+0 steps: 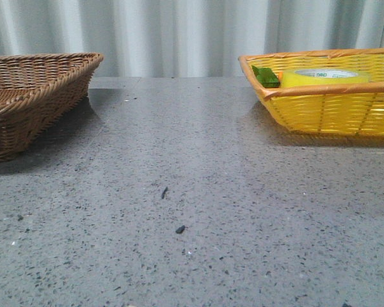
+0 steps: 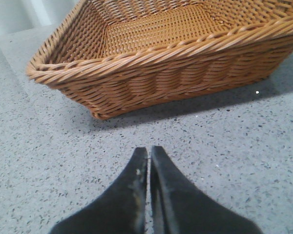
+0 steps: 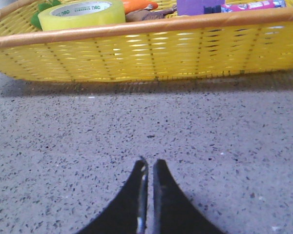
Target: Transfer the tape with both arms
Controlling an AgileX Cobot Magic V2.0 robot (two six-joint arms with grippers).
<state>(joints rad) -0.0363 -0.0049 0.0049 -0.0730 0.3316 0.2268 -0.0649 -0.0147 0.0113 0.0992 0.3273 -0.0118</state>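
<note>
Grey speckled table [image 1: 198, 211]: a broad open stretch runs between the two baskets and toward the near edge, marked only by a few dark specks. White pleated curtain [image 1: 179, 32] closes the far side.

Brown wicker basket [image 1: 32, 96], far left, its braided rim partly cut by the left edge of the front view; in the left wrist view its woven floor [image 2: 161, 29] shows bare. Yellow wicker basket [image 1: 326, 102], far right, with an orange-brown rim; it runs out of the front view on the right.

The tape [image 1: 325, 77] lies flat inside the yellow basket near its left end, a wide translucent yellow roll with a white core printed in green, only its upper part showing over the rim. Just left of it sit green leaves [image 1: 266, 77]. The right wrist view shows the tape [image 3: 82, 13] beside an orange carrot [image 3: 139, 6], a purple block [image 3: 198, 6] and a pink packet [image 3: 254, 6].

Left gripper [image 2: 149, 155] hangs low over the table, near the brown basket's wall, fingertips pressed together with only a hairline slit. Right gripper [image 3: 148, 165] hangs likewise before the yellow basket, fingertips together, apart from the tape.
</note>
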